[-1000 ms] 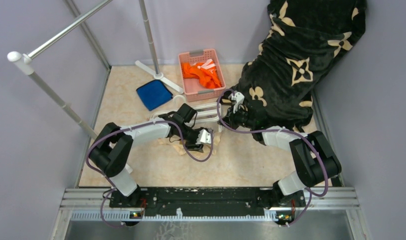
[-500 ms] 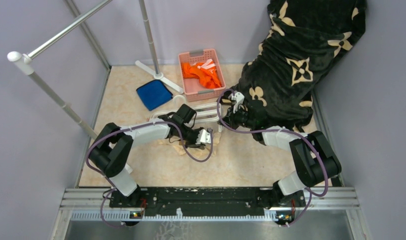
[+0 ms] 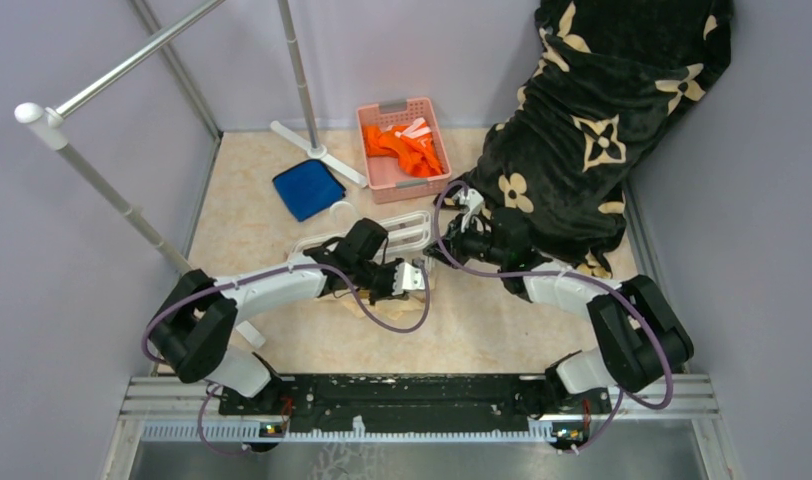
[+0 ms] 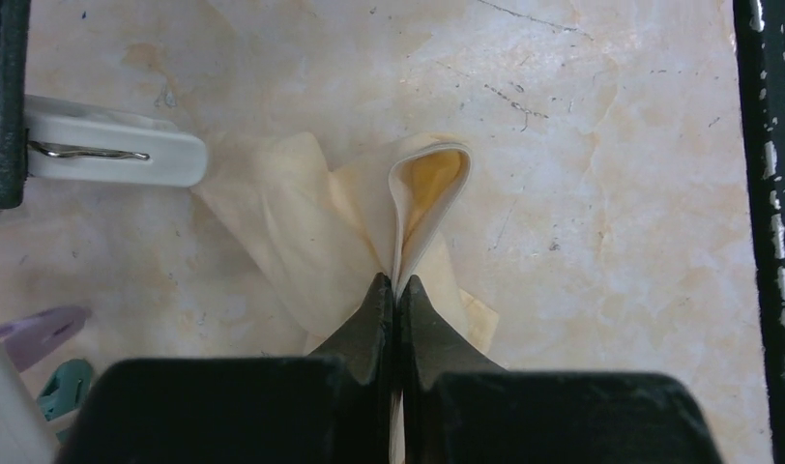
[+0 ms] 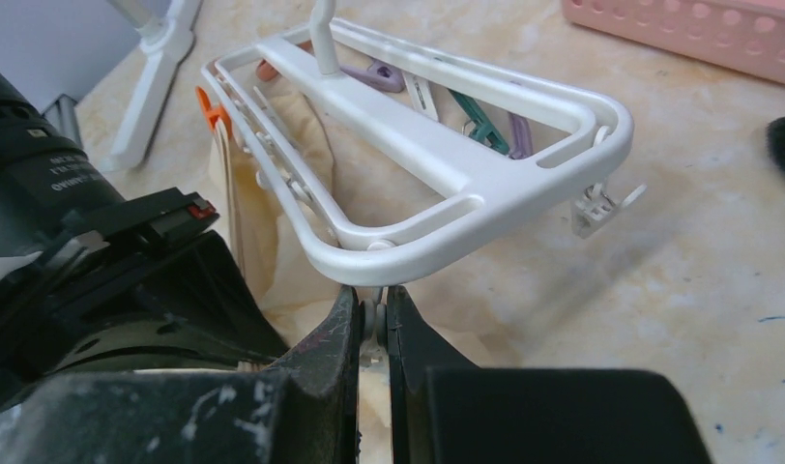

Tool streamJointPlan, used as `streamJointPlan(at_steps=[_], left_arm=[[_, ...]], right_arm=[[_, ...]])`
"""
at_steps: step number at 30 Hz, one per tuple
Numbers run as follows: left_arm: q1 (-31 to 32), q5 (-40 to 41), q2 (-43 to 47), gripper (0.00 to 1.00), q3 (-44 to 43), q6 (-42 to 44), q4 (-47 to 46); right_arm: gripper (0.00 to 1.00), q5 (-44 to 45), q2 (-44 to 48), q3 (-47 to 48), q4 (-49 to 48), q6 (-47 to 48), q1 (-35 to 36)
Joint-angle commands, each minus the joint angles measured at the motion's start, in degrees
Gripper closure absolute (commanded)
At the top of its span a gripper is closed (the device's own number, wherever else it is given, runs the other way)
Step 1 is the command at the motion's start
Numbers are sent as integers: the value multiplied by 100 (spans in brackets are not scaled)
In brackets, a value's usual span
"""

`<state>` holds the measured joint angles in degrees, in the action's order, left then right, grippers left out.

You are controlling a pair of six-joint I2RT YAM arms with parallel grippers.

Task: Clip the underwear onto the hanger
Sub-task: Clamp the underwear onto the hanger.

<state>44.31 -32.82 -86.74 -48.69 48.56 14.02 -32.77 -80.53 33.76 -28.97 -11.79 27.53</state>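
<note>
Underwear point(image 4: 302, 222) in pale peach lies crumpled on the table top point(image 4: 601, 193), on the near side of the pink basket point(image 3: 410, 186) and partly under the white hanger point(image 5: 408, 145), which the right gripper holds up above the table in front of that basket. The left gripper point(image 4: 396, 285) is closed tight on a raised fold of the underwear. The right gripper point(image 5: 372, 307) is pinched on a small white piece hanging under the hanger's rounded end rim.

The table top is beige and marbled, with thin scratches and dark specks. Orange clothes point(image 3: 407, 148) fill the basket. A blue cloth point(image 3: 308, 188) lies left of it, and a black blanket point(image 3: 592, 120) with beige flowers slumps to its right. A grey rack pole point(image 3: 297, 60) rises behind and left of the basket. Lavender-grey walls point(image 3: 62, 300) close in the space.
</note>
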Motion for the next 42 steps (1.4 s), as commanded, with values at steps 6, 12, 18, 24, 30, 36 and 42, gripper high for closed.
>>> streamJointPlan(at_steps=[6, 12, 18, 24, 30, 36, 42], left_arm=[[239, 387, 342, 100, 199, -1295, -816], [291, 481, 434, 100, 220, -1574, -1063], [297, 391, 500, 100, 290, -1796, -1296], [297, 412, 498, 100, 327, -1895, -1304], [297, 494, 548, 100, 339, -2018, -1353], [297, 535, 553, 100, 339, -2177, -1401], [297, 439, 628, 95, 399, -2259, -1419]], right_arm=[[100, -432, 444, -16, -586, -816, 204], [100, -570, 447, -76, -487, -833, 323], [100, -714, 381, -92, -512, -844, 418], [100, -857, 397, -103, -509, -911, 438], [100, -1005, 385, -117, -453, -904, 472], [100, -1081, 461, -156, -349, -866, 481], [100, -855, 505, -234, -267, -735, 482]])
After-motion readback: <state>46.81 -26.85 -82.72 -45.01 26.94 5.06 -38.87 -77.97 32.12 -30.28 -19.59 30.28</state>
